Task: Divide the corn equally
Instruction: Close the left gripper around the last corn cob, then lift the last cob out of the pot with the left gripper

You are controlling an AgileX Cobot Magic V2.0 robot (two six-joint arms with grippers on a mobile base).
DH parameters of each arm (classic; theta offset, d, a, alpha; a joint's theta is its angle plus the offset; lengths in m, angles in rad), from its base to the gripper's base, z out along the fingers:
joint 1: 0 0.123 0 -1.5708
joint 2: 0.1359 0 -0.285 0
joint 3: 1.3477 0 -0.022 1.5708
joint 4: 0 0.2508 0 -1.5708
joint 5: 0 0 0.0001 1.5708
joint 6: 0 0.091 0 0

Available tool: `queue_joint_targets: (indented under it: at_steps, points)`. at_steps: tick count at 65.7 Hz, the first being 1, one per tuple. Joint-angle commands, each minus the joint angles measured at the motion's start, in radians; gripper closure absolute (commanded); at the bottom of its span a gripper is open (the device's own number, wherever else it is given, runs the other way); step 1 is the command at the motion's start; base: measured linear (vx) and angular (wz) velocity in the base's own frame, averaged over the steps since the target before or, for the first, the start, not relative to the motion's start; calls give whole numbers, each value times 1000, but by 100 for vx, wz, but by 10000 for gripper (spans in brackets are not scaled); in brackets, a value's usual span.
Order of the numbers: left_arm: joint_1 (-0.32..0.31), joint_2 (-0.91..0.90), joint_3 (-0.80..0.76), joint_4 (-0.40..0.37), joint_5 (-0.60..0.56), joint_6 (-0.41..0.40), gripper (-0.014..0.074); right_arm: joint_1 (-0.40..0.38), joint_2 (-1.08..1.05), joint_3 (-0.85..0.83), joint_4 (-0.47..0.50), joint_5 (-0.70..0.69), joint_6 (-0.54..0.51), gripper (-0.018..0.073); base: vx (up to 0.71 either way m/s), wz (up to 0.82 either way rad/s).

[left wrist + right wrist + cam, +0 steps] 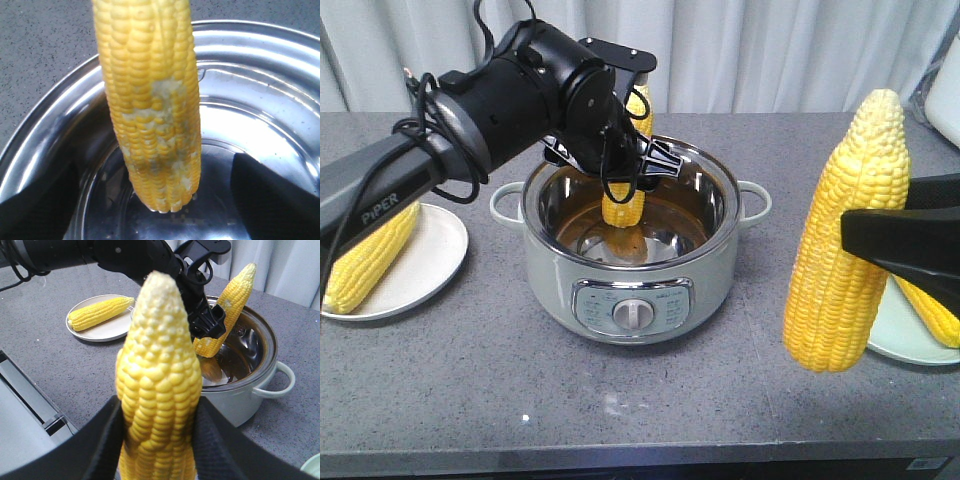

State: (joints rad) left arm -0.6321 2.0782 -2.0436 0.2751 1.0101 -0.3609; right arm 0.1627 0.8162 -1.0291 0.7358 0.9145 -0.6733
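Nearest, the upright cob stands tip up above the tabletop, clamped between the fingers of the right gripper, in front of the right plate that bears one lying cob. At centre, the patchy cob, marked with whitish blotches, is between the open fingers of the left gripper, with its blunt end down inside the steel pot and its tip leaning away. To the left, the left plate carries a second lying cob.

Pot centre, cob on left plate, cob on right plate
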Motion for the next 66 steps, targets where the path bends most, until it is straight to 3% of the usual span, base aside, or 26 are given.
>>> queue_joint_targets:
  at_steps: [1,36,56,66]
  points:
    - [1,-40,-34,13,-71,-13,2,-5,-4,-24,36,-52,-8,364,0,0]
    - [1,62,-34,59,-172,-13,24,-5,-4,-24,36,-52,-8,364,0,0]
    - [1,54,-34,59,-173,-13,269,-5,-4,-24,36,-52,-8,364,0,0]
    - [1,36,-34,59,-172,-13,325,-5,-4,-24,36,-52,-8,364,0,0]
